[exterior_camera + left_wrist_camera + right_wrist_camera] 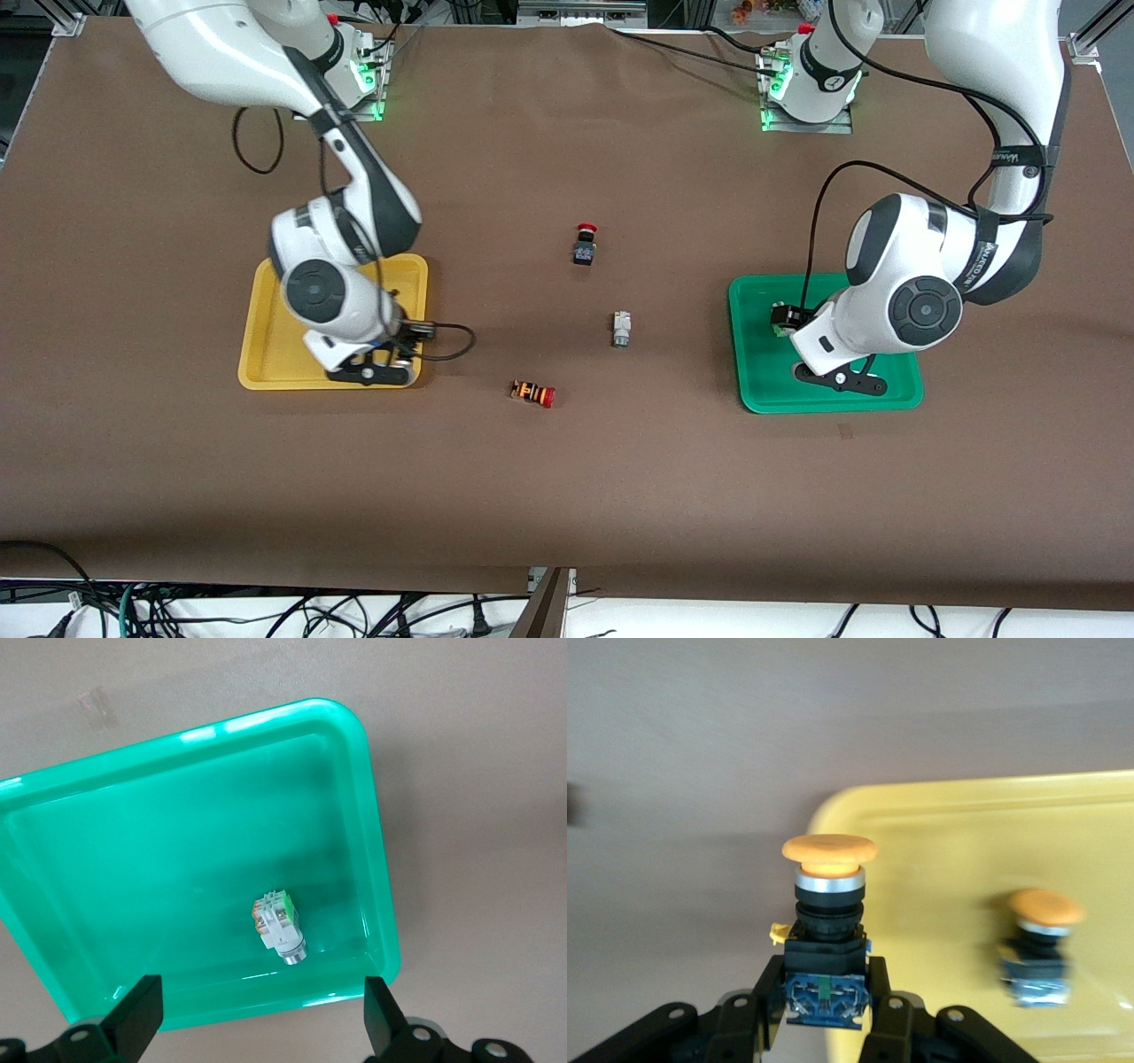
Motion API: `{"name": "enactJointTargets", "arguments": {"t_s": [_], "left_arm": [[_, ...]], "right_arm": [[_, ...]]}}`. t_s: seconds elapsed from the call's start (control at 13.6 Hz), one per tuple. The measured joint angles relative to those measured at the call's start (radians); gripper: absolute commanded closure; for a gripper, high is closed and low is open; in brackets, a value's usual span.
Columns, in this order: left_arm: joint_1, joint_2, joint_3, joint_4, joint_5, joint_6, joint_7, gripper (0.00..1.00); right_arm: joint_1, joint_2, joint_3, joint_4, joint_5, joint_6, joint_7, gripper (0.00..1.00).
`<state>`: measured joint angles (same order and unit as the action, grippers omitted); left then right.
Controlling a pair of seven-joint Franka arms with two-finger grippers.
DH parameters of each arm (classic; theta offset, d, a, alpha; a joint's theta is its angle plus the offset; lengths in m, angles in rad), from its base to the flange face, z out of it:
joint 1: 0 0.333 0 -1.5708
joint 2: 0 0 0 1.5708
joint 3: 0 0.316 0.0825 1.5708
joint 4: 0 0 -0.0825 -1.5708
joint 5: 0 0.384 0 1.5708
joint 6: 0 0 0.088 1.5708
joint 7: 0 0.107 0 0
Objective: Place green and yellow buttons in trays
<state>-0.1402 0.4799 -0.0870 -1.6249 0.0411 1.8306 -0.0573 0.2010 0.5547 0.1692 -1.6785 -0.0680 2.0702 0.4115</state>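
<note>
The right gripper (824, 1014) squeezes the black body of a yellow button (827, 930) between its two fingers, at the bottom middle of the right wrist view. The orange-yellow cap points up in that view. The gripper hangs over the corner of the yellow tray (266, 341), at the middle left of the front view. A second yellow button (1038, 948) lies inside this tray, at the right of the right wrist view.

The left gripper (257, 1028) has its fingers spread wide with nothing between them. It hangs over the green tray (106, 904), which fills most of the left wrist view. A green button (280, 927) with a whitish body lies in the tray, a little below the middle of that view.

On the brown table (567, 496) between the two trays lie three more things, near the middle of the front view. Another green button (621, 329) lies alone. A black switch with a red cap (585, 245) lies above it in the frame. An orange-striped switch with a red cap (533, 392) lies lower.
</note>
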Motion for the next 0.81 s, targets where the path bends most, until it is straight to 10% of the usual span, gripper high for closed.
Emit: {"name": "enactJointTargets", "arguments": {"t_s": [0.22,0.29,0.37,0.81], "left_arm": [[0.000,0.000,0.000,0.000,0.000,0.000,0.000,0.00],[0.000,0.000,0.000,0.000,0.000,0.000,0.000,0.00],[0.000,0.000,0.000,0.000,0.000,0.000,0.000,0.00],[-0.003,0.000,-0.012,0.025,-0.006,0.000,0.000,0.00]], "right_arm": [[-0.036,-0.054,-0.005,-0.149,0.000,0.019,-0.047,1.00],[-0.035,-0.064,-0.005,-0.195,0.000,0.037,-0.047,0.86],[-0.035,-0.070,-0.005,-0.233,0.000,0.055,-0.047,0.01],[-0.044,-0.142,-0.014,-0.228,-0.003,0.062,-0.072,0.00]]}}
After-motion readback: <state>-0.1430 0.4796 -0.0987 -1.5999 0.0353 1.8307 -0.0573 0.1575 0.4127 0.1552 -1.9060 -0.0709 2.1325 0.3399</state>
